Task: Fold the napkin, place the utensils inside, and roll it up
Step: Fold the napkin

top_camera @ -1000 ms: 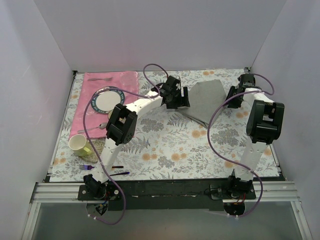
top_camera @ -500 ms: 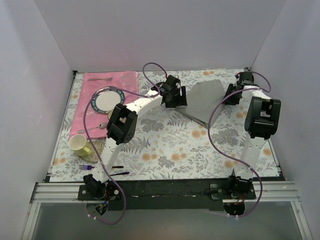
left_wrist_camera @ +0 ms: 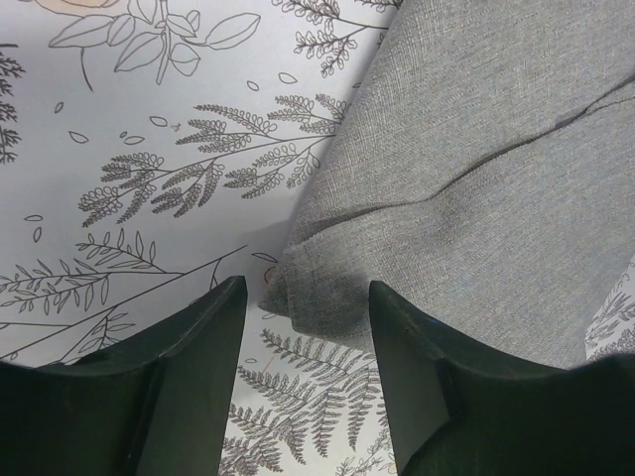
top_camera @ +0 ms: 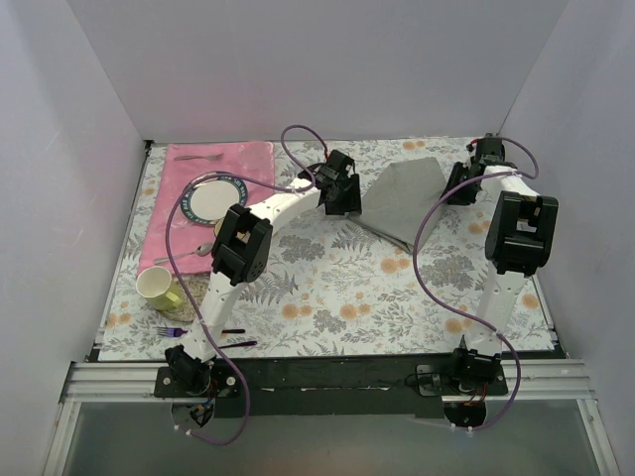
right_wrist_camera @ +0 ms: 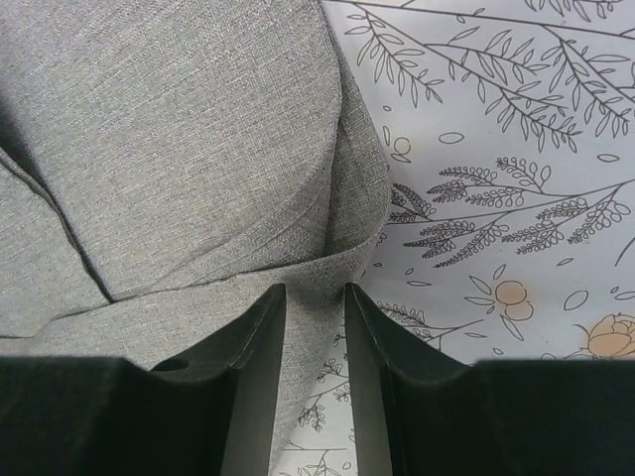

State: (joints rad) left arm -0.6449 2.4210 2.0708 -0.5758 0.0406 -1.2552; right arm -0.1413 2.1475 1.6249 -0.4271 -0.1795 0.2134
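Napkin (top_camera: 402, 193): grey cloth lying folded on the floral desk (top_camera: 327, 288), at the far side, between both arms. Right claw (right_wrist_camera: 315, 297): fingers nearly together, not yet closed on the cloth's right edge. Left claw (left_wrist_camera: 308, 293): fingers apart, straddling the cloth's left corner, not gripping.

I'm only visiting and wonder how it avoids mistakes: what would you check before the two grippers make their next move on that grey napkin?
1. Left gripper straddles a corner of the napkin: ok.
2. Left jaws closed on that corner: not ok, they stand apart.
3. Right gripper at the napkin's opposite edge: ok.
4. Right grip firm on the cloth: not ok, not yet closed.
5. Napkin folded over itself: ok, layers show.
6. Cup and plate well away from the napkin: ok.
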